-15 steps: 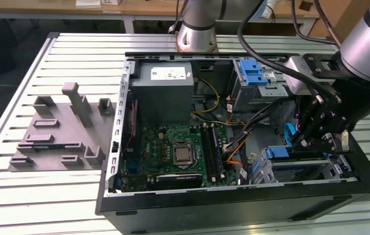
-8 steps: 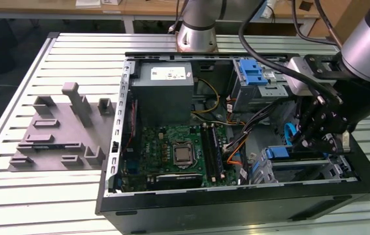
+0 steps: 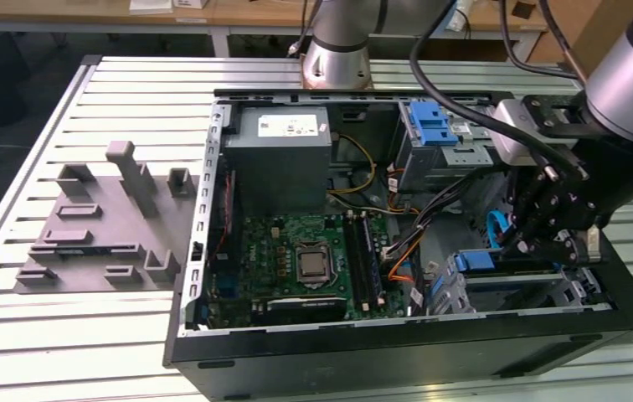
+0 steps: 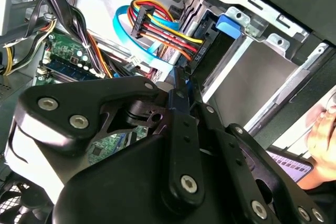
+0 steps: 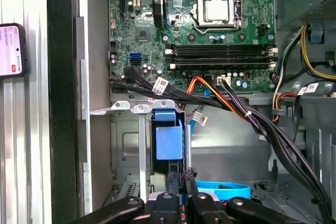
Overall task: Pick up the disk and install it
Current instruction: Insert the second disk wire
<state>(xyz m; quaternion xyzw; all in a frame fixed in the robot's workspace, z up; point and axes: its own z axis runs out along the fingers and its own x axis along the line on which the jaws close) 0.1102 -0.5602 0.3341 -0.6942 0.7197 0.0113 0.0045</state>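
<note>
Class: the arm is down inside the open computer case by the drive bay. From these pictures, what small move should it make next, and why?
Probably a short push further into the bay. The gripper sits right at the disk, whose blue carrier stands in the metal drive cage near the case's edge, seemingly not fully seated.

Open computer case [image 3: 406, 347] sitting on slatted table [image 3: 93, 335]; grey fixture block [image 3: 99, 226] lying beside it; phone [image 5: 11, 50] held in person's hand.

disk [image 3: 493, 261] in drive cage [image 3: 517, 289], at computer case's [image 3: 406, 352] exterior-view right
</note>
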